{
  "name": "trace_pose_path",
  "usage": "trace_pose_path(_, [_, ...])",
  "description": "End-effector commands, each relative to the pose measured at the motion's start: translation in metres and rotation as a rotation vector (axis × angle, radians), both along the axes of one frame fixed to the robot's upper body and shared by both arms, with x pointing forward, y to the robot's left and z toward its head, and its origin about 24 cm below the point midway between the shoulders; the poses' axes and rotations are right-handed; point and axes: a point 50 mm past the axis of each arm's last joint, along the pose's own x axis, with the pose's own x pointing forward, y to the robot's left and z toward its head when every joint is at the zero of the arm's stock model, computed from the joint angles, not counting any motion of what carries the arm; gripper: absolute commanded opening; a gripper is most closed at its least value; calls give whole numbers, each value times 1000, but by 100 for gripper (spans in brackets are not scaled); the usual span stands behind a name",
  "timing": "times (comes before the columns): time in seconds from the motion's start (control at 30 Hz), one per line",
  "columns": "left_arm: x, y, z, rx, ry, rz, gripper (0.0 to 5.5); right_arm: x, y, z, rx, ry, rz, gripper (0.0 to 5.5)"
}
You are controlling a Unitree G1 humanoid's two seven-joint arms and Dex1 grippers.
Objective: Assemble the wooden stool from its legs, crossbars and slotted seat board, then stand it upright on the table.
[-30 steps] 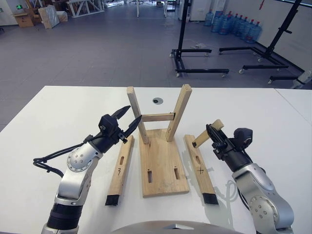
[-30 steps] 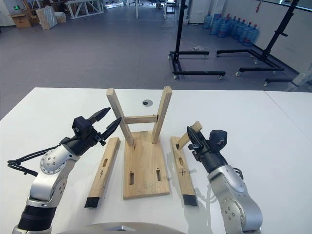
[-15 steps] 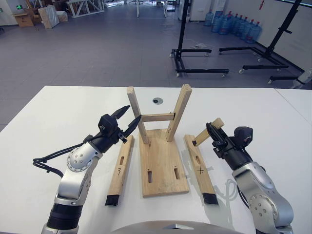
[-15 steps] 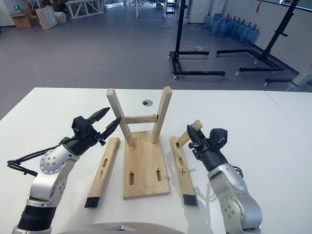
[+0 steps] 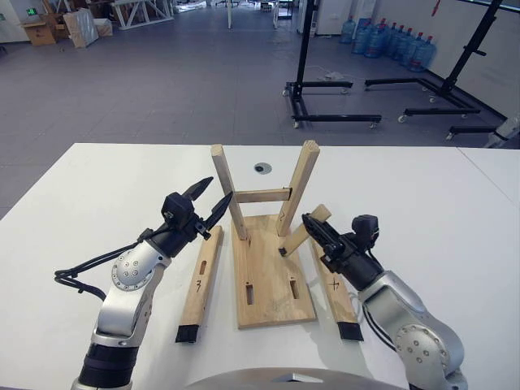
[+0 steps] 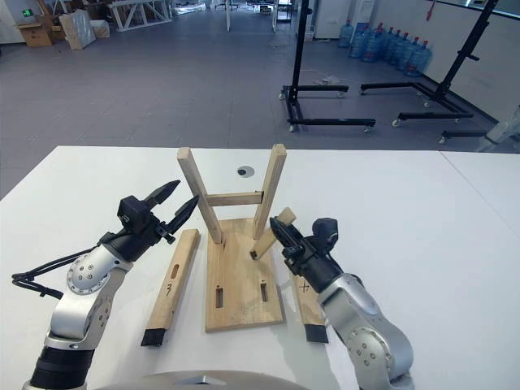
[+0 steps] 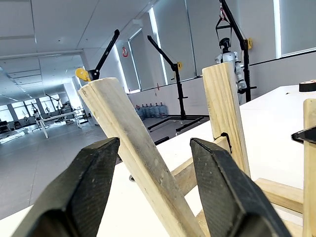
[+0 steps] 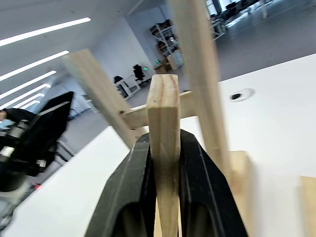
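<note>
The slotted seat board [image 5: 272,280] lies flat mid-table. Two legs [image 5: 226,188] [image 5: 299,185] stand in its far slots, joined by a crossbar [image 5: 262,195]. Two more legs lie flat, one left of the board [image 5: 201,280] and one right of it [image 5: 335,286]. My left gripper [image 5: 219,190] is open, its fingertips just short of the left upright leg [image 7: 143,163] without touching it. My right gripper [image 5: 315,233] is shut on a short crossbar [image 5: 302,231], held tilted over the board's right side near the right upright leg; the right wrist view shows this crossbar [image 8: 164,113] between its fingers [image 8: 136,187].
The white table [image 5: 97,195] has a small round hole [image 5: 262,168] behind the stool parts. A black cable [image 5: 77,272] trails from my left arm. Beyond the table's far edge lies open floor with black wheeled stands [image 5: 333,97].
My right gripper has swung left with the short crossbar, from beside the right loose leg to over the seat board by the right upright leg. My left gripper barely moved.
</note>
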Motion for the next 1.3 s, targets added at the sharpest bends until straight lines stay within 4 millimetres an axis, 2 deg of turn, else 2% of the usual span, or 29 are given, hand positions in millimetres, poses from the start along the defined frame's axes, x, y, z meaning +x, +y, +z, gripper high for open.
trace_pose_path(0.03, [-1, 0, 0, 9, -3, 2, 262, -22, -98, 22, -91, -11, -49, 38])
trace_pose_path(0.07, [-1, 0, 0, 9, -4, 1, 262, -25, -111, 28, -103, -22, -60, 38])
trace_pose_path(0.27, [2, -1, 0, 16, -3, -21, 262, -25, -127, 29, -83, -20, -35, 38])
trace_pose_path(0.57, [4, -2, 1, 24, -6, -34, 262, -27, -112, 20, -47, -13, -31, 38])
trace_pose_path(0.77, [5, -1, 0, 24, -6, -30, 262, -21, -102, 10, -142, -39, -94, 38])
trace_pose_path(0.97, [5, -1, -1, 22, -2, -27, 262, -25, -89, -1, -159, -13, -111, 38])
trace_pose_path(1.13, [6, -1, 0, 29, 0, -38, 262, -24, -88, -12, -158, 33, -173, 38])
trace_pose_path(1.3, [7, -1, 1, 31, -4, -44, 262, -25, -90, -14, -134, 40, -190, 38])
